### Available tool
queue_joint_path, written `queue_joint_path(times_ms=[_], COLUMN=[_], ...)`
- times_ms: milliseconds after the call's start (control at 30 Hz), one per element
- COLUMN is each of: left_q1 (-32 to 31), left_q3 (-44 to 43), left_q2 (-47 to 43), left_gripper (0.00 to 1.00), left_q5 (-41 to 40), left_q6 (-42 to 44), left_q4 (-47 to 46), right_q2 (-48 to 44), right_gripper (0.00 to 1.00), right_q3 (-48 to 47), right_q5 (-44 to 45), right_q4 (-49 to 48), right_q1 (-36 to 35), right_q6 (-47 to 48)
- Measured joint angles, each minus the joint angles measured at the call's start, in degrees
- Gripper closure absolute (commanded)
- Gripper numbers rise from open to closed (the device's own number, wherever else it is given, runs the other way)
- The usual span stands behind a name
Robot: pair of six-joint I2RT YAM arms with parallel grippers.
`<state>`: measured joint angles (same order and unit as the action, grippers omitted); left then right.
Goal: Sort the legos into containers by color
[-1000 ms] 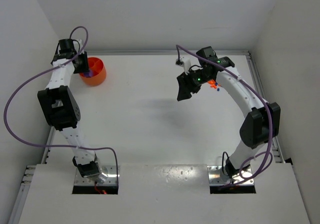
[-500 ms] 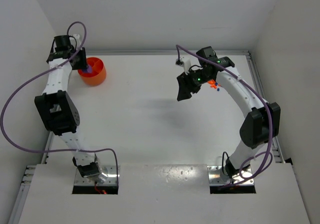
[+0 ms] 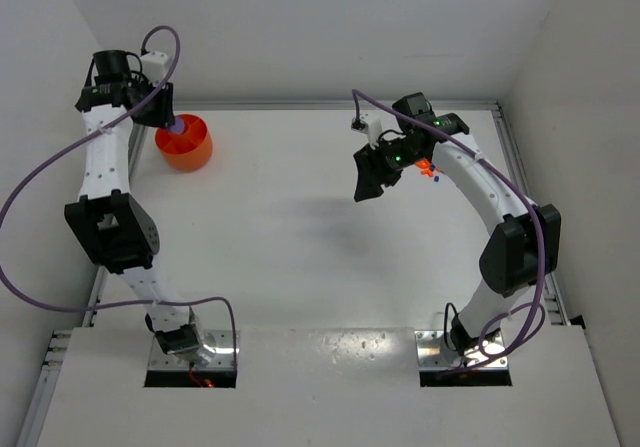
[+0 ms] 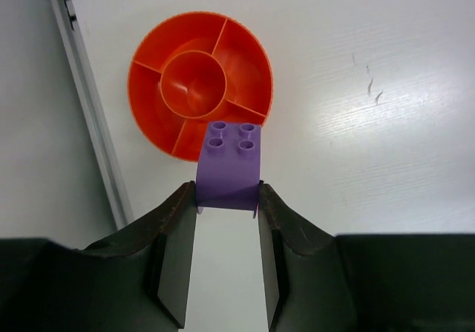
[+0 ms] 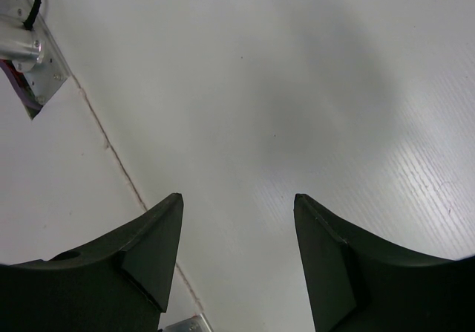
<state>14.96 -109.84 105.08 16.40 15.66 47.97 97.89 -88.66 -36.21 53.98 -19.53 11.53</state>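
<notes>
The left gripper (image 4: 228, 197) is clamped on a purple four-stud brick (image 4: 231, 161), which hangs above the near rim of the orange sectioned bowl (image 4: 148, 64). For a clean drop, I would centre the brick over one section, well inside the rim, and lower it before letting go. The right gripper (image 5: 237, 206) is spread wide and empty, with small legos (image 3: 431, 174) beside its arm.

No readable text, labels, brands or numbers anywhere in top or wrist views.
</notes>
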Motion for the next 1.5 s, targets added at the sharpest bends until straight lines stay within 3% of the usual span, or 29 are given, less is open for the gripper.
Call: queue_joint_path(times_ms=[200, 633, 1500], left_q1=[-0.37, -1.16, -1.55], left_q3=[-7.54, -8.26, -8.26], left_q2=[3.78, 8.09, 13.03], left_gripper=[0.81, 0.85, 0.85], left_q5=[0.83, 1.4, -1.03], left_q6=[10.34, 25.66, 32.13], left_q4=[5.66, 12.92, 11.76], right_q2=[0.0, 0.0, 0.0], right_gripper=[0.38, 0.38, 0.38], right_q3=[0.04, 0.04, 0.07], right_q5=[-0.26, -0.26, -0.26], right_q4=[0.0, 0.0, 0.02], right_q1=[0.0, 0.0, 0.0], right_q6=[0.0, -0.02, -0.02])
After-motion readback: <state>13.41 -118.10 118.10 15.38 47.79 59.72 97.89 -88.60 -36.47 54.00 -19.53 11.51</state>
